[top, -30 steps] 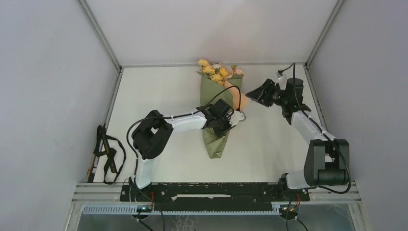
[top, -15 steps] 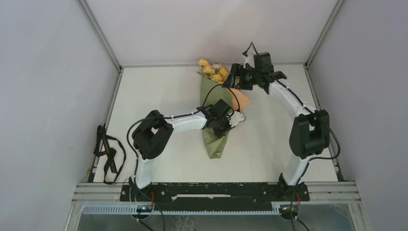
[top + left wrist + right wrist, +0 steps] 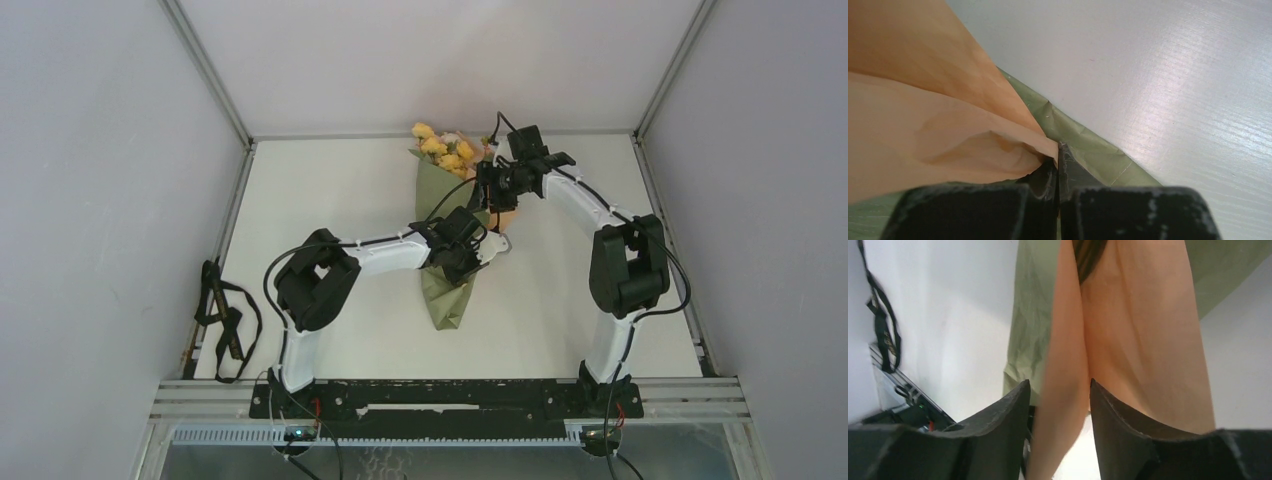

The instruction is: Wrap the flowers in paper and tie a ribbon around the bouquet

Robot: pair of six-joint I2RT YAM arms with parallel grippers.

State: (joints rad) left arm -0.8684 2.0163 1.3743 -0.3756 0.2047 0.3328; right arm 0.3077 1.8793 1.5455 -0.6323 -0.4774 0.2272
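1. I am watching the top view. The bouquet is lying along the centre of the table (image 3: 330, 190), with the flowers (image 3: 445, 150) at upper centre and the olive paper (image 3: 445, 295) tapering toward lower centre.
2. The left gripper (image 3: 490, 243) is sitting at centre frame, on the right side of the cone. In its wrist view the jaws are pressed together, pinching the paper where the peach lining is meeting the olive edge. It is keeping the same place it had a second ago.
3. The right gripper (image 3: 1060, 387) is what has changed. A second ago it was hanging to the right of the bouquet, clear of it. Now its arm is arching in from the right, and the gripper is sitting over the peach flap (image 3: 1138, 340), just below the flowers.
4. In the right wrist view the jaws are standing spread, with a fold of the flap running up between them. I cannot tell whether they are pressing on it yet.
5. I am reading this as the wrapping step. One side is being held down while the other gripper is lining up to take the loose flap and fold it over. The wrap is not closed.
6. The ribbon (image 3: 225, 318) is lying in a loose heap at the lower left, well apart from the bouquet and unmoved. Tying is not begun.
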